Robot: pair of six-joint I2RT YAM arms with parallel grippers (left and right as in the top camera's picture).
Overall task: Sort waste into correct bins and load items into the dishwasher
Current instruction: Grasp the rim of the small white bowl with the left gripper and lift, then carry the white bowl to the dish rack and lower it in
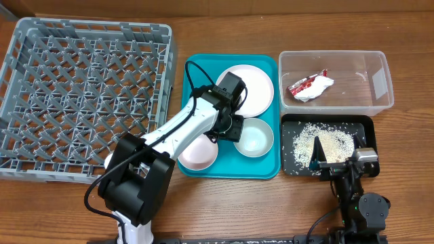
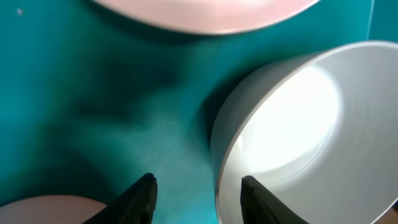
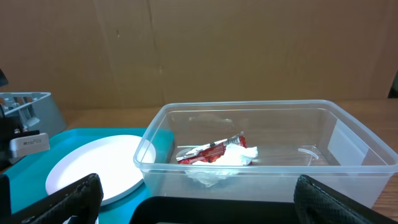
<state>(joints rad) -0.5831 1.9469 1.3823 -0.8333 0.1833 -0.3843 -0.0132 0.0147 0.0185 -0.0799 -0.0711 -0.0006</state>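
My left gripper (image 1: 228, 127) is open over the teal tray (image 1: 203, 71). Its fingers (image 2: 198, 190) straddle the near rim of the pale grey-green bowl (image 1: 255, 139) (image 2: 298, 124), one inside and one outside. The pinkish bowl (image 1: 199, 154) (image 2: 43, 208) sits just left of it, and the round plate (image 1: 252, 87) (image 2: 205, 9) (image 3: 93, 168) lies behind. The red-and-white wrapper with tissue (image 1: 308, 87) (image 3: 217, 154) lies in the clear tub (image 1: 380, 81) (image 3: 261, 171). The rice (image 1: 325, 144) lies in the black tray (image 1: 369, 125). My right gripper (image 1: 336, 161) (image 3: 205, 208) is wide open and empty at the black tray's front edge. The cup is out of view.
The large grey dish rack (image 1: 81, 95) (image 3: 31, 112) stands at the far left, with a white item partly seen in it. The left arm reaches over the tray's left half. Bare wooden table lies in front of the tray and the rack.
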